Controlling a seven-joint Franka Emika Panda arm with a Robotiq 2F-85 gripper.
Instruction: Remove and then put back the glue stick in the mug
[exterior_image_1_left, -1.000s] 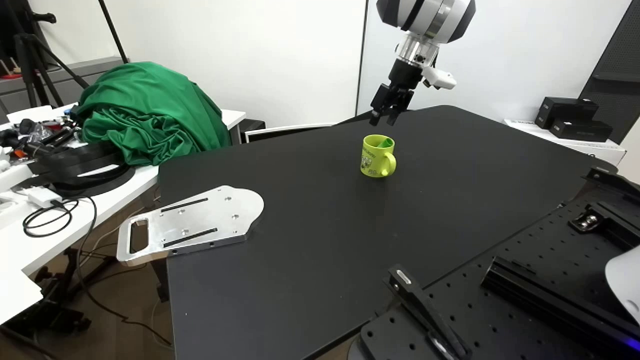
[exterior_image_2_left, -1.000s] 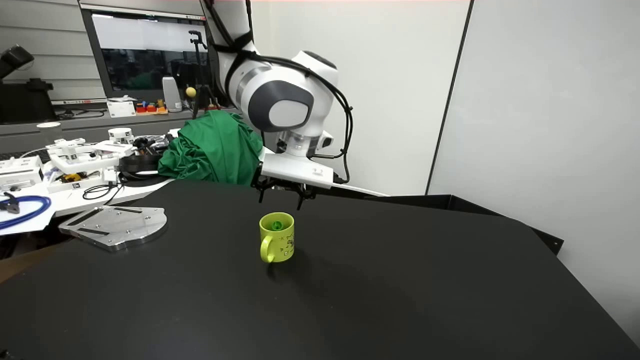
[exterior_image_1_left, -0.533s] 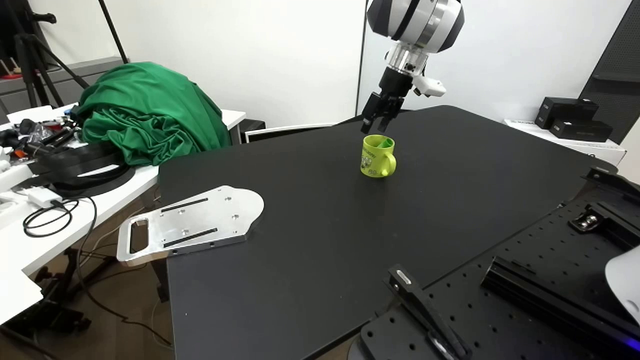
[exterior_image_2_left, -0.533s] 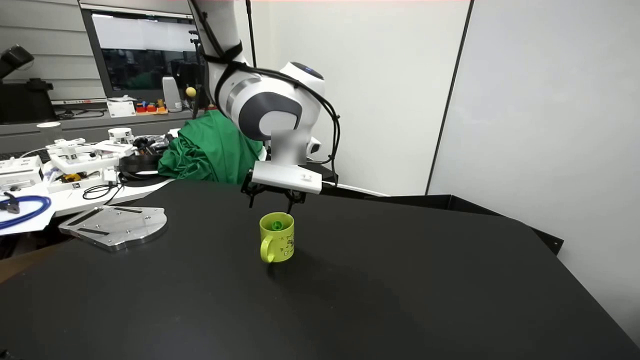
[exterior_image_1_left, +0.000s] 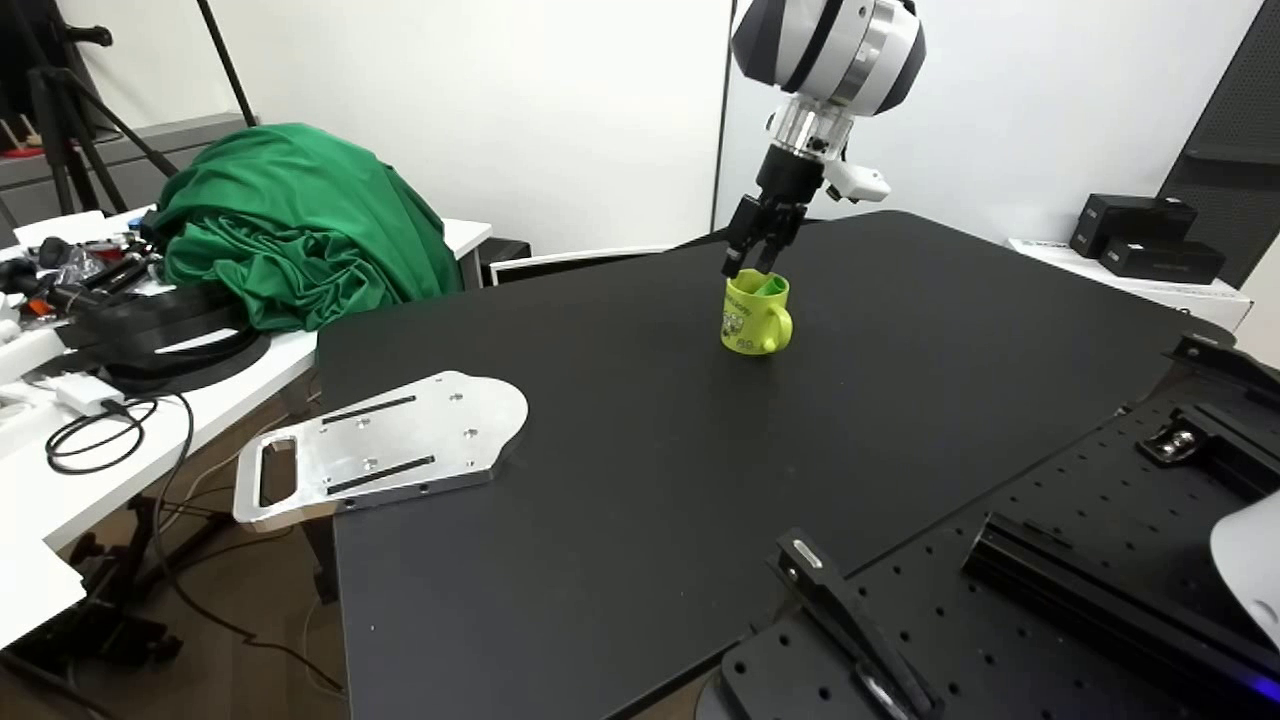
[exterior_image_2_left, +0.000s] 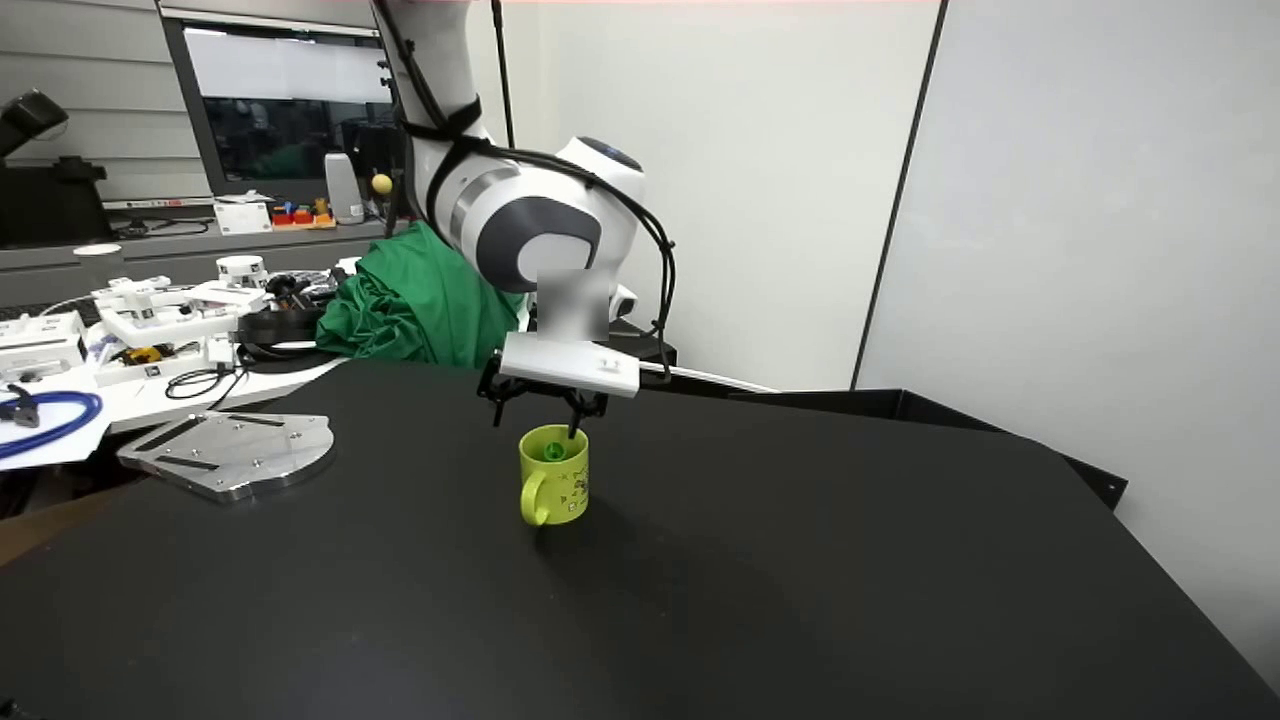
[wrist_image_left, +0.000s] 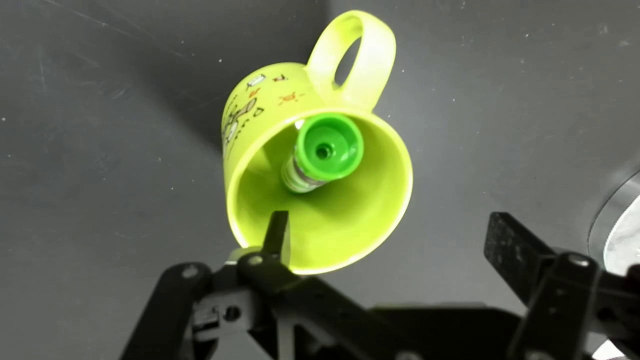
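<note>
The lime-green mug (wrist_image_left: 360, 225) stands upright on the black table, its handle pointing away from my gripper in the wrist view. Inside it a green-ended glue stick (wrist_image_left: 326, 147) leans against the wall on the handle side. Both exterior views show the mug (exterior_image_1_left: 745, 325) and the end of the glue stick (exterior_image_2_left: 554, 452). My gripper (wrist_image_left: 390, 217) is open, with nothing held between its fingers. In the wrist view one finger (wrist_image_left: 276, 235) overlaps the mug's opening; the other is off to the side over the table. In an exterior view the gripper (exterior_image_1_left: 749, 268) hangs just above the rim's far side.
A silver metal plate (exterior_image_1_left: 430, 430) lies at the table's edge, and part of it (wrist_image_left: 625, 245) shows at the right of the wrist view. Beyond that edge, a heap of green cloth (exterior_image_1_left: 300, 230) sits on a cluttered white desk. A white wall (exterior_image_2_left: 740, 200) rises behind the table.
The arm has come down and shifted toward the mug, bringing the open gripper close to its rim. Mug and glue stick have not moved.
</note>
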